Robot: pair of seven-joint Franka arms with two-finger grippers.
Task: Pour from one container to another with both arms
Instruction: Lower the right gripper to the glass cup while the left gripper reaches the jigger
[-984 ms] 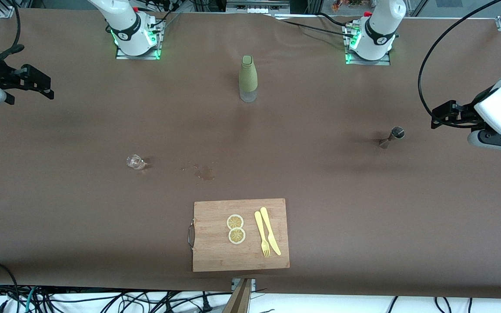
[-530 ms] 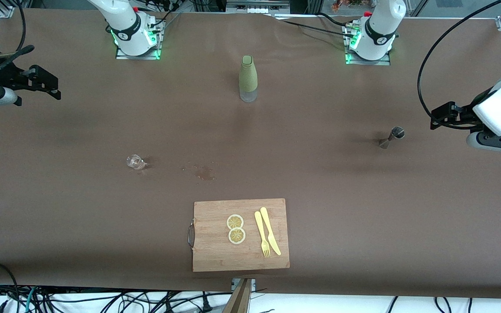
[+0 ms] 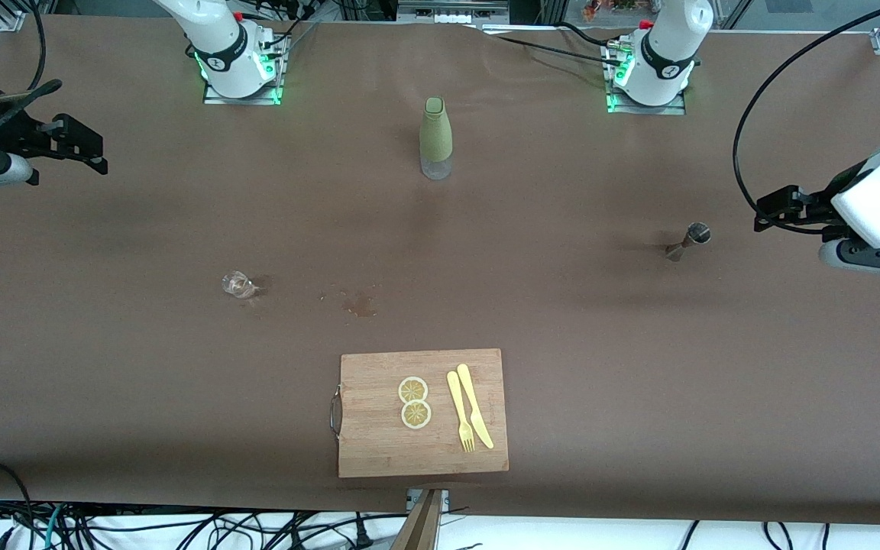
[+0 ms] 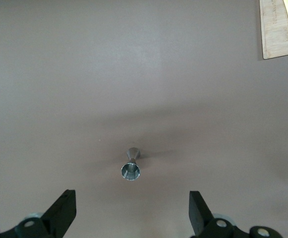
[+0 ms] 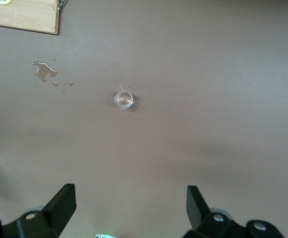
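Note:
A steel jigger (image 3: 688,241) stands upright toward the left arm's end of the table. My left gripper (image 3: 764,212) hovers beside it, open and holding nothing. In the left wrist view the jigger (image 4: 130,167) lies ahead of the open left gripper (image 4: 130,214), apart from both fingers. A small clear glass (image 3: 235,284) stands toward the right arm's end. My right gripper (image 3: 96,153) hangs open and holding nothing over that end's edge. The glass (image 5: 123,99) shows well ahead of the right gripper (image 5: 130,206) in the right wrist view. A green-sleeved bottle (image 3: 435,137) stands between the two bases.
A wet spill (image 3: 360,303) marks the brown cloth beside the glass. A wooden cutting board (image 3: 379,443) with two lemon slices (image 3: 414,402), a yellow fork (image 3: 460,412) and a knife (image 3: 475,405) lies near the front edge. Black cables trail from both arms.
The right gripper has shifted slightly inward from the table's end. The left wrist has hardly moved. Both grippers stay open, and nothing on the table has moved.

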